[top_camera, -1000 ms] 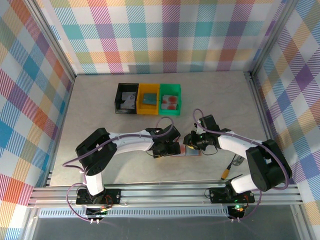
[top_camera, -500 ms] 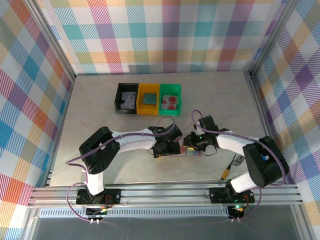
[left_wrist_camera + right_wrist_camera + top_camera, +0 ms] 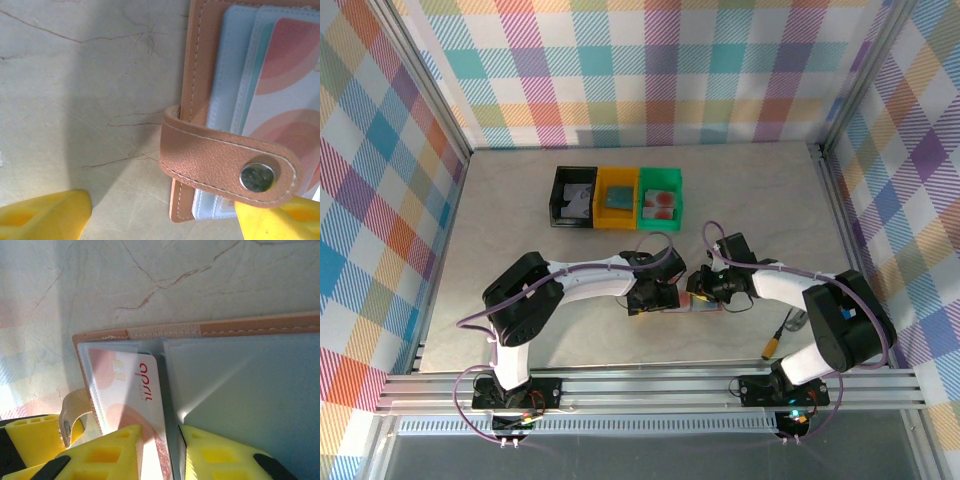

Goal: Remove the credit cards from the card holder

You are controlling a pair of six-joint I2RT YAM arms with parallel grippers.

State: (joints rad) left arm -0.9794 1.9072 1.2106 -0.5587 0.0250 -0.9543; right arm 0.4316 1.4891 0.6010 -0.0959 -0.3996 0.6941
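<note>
The card holder [image 3: 706, 304], reddish-brown with grey-blue pockets, lies open on the table between my two grippers. Its brown edge [image 3: 195, 75] and snap strap [image 3: 220, 160] fill the right of the left wrist view. My left gripper [image 3: 162, 212] is open, one finger on bare table and the other under the strap end. A pale credit card [image 3: 135, 390] with red-orange spots sticks partly out of the left pocket. My right gripper [image 3: 161, 450] is slightly open around its inner edge, near the holder's fold [image 3: 167, 347]. The same card [image 3: 285, 100] shows beside the strap.
Three small bins stand in a row further back: black [image 3: 556, 195], yellow [image 3: 617, 174] and green [image 3: 660, 173], each with a card inside. A screwdriver with a yellow-orange handle [image 3: 775, 345] lies near the right arm's base. The table [image 3: 520, 230] is open to the left.
My left gripper has narrowed a little and edged closer to the holder's left side. The right gripper and the holder have barely moved.
</note>
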